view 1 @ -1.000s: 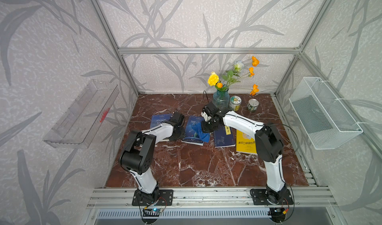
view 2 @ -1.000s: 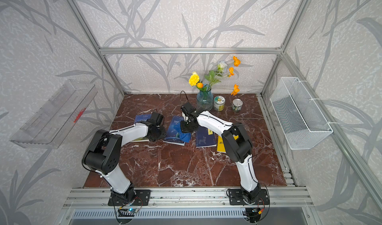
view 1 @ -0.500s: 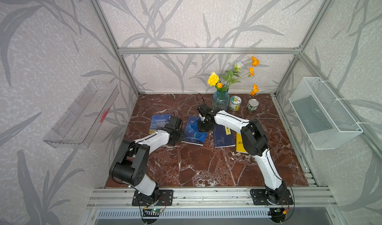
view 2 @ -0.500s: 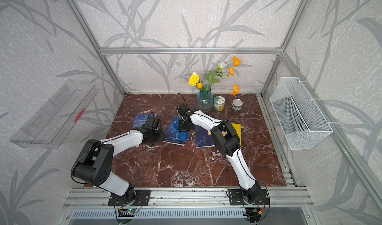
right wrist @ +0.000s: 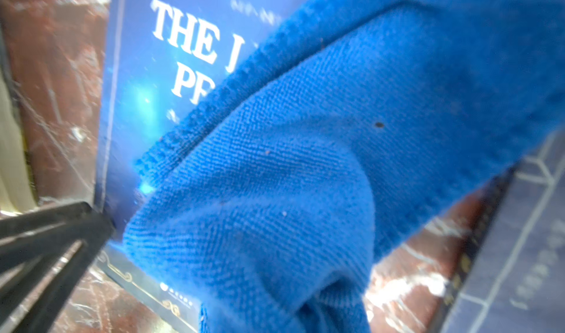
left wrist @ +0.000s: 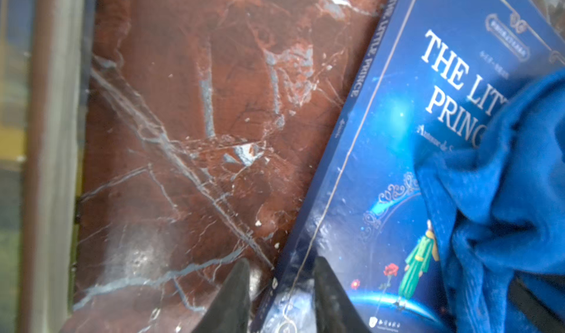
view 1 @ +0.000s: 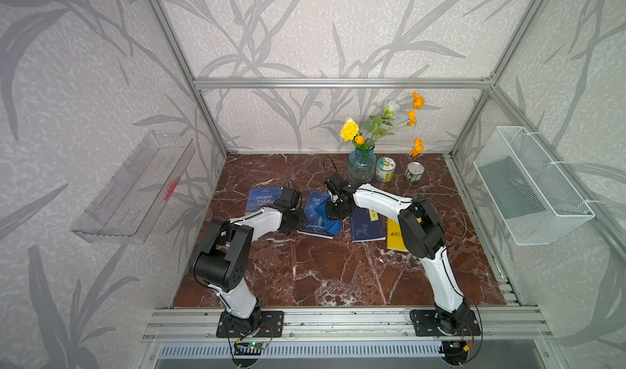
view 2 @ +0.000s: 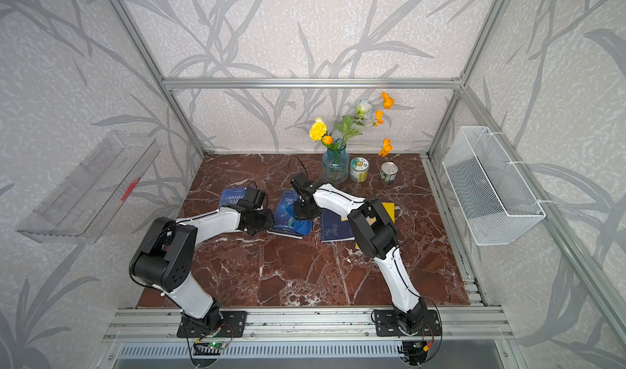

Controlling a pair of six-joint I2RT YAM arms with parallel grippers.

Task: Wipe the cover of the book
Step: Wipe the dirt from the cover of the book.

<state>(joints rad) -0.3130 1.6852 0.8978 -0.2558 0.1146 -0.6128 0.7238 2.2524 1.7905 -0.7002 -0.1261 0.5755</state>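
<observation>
The book [view 1: 315, 211] — the blue copy titled The Little Prince — is lying flat, cover up, on the counter [view 1: 321, 275]. It is sitting between the Animal Farm book [view 1: 262, 197] and a dark blue book [view 1: 367, 225]. The blue cloth [view 1: 333, 227] is resting bunched on the near part of the cover, reaching past the edge that faces the dark blue book. The right claw [view 1: 338, 210] is clenched on the top of the cloth and is holding it down on the cover. The left claw [left wrist: 281, 265] is standing with its jaws parted, straddling the spine-side edge near the front corner — one fingertip over the cover, one over the counter — and is grasping nothing.

The step in hand is judged to be the wiping stroke. Good practice:
- Keeping light, even downward pressure, so the cloth is sliding rather than dragging the book.
- Steadying the spine edge with the left claw.
- Carrying each stroke across the uncovered title area.
- Avoiding the neighbouring books.
</observation>
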